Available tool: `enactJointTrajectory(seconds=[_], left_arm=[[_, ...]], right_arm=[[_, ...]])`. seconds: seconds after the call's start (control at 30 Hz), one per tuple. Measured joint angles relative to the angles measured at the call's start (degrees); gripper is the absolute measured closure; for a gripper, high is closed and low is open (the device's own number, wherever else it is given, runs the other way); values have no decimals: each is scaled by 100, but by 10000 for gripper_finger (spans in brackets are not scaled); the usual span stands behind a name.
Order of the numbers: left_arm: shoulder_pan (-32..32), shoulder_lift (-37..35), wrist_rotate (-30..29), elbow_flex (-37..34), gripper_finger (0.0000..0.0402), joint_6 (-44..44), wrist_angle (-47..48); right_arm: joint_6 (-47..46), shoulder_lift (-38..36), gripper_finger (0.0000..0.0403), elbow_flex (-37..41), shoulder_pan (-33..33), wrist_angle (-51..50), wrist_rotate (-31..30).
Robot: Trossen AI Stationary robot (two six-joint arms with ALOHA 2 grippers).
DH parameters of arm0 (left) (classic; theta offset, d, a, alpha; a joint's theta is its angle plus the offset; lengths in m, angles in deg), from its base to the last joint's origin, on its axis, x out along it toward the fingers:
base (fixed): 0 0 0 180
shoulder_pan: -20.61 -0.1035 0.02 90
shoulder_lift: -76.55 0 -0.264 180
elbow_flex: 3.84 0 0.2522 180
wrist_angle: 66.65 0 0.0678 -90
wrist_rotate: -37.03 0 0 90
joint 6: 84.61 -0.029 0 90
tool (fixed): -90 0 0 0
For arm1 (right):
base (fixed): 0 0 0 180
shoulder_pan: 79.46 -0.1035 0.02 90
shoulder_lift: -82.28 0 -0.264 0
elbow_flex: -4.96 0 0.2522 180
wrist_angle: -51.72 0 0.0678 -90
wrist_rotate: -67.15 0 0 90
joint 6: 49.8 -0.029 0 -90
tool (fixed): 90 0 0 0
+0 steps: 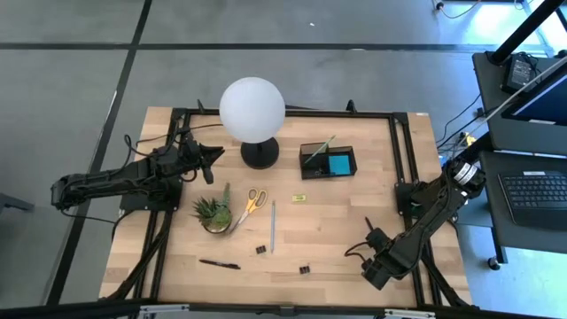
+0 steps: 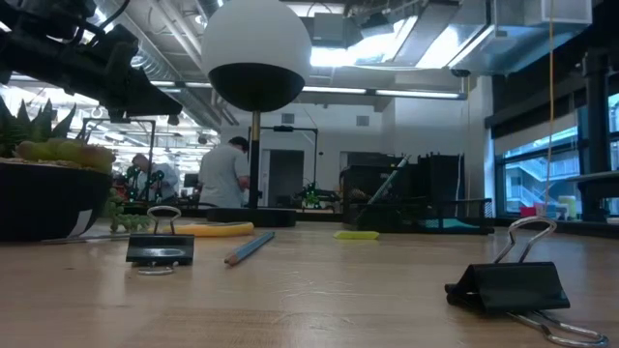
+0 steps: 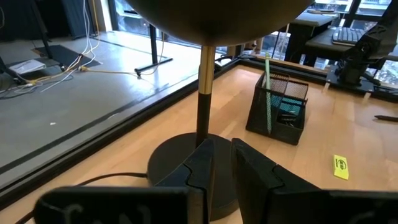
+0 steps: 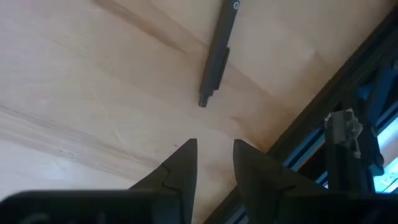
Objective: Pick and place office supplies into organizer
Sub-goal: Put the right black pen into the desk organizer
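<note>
On the near side of the table, the right gripper [image 4: 214, 155] hangs low over the wood with its jaws a little apart and nothing between them. A dark pen [image 4: 217, 53] lies just ahead of the fingertips, not touching them (it lies close to the table's black edge rail).

Further in, two binder clips [image 1: 260, 250] [image 1: 305, 267] and a black pen [image 1: 219, 263] lie on the near part of the table, well apart from each other. Behind them lie a pale blue pencil [image 1: 273, 227] and yellow-handled scissors [image 1: 250, 205], which are just beside the potted plant [image 1: 213, 213]. A small yellow piece [image 1: 299, 198] lies alone near the middle.

At the far side stands the organizer [image 1: 328, 161], with a blue sticky-note pad [image 1: 337, 165] and a green pencil [image 1: 317, 151] inside. The left gripper [image 3: 222, 158] is beside the lamp base [image 1: 260, 153], its jaws almost together and empty. The organizer is well ahead of it, past the lamp.
</note>
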Motion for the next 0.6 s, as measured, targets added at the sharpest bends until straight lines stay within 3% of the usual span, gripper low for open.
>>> enactJointTrajectory(seconds=[0.13,0.43,0.6], left_arm=[[0,0,0,0,355,24,2],[0,0,0,0,355,19,2],[-1,0,0,0,355,19,2]], right_arm=[[68,0,277,0,0,9,-1],[85,0,154,0,0,-8,-16],[-72,0,131,-2,3,82,-317]])
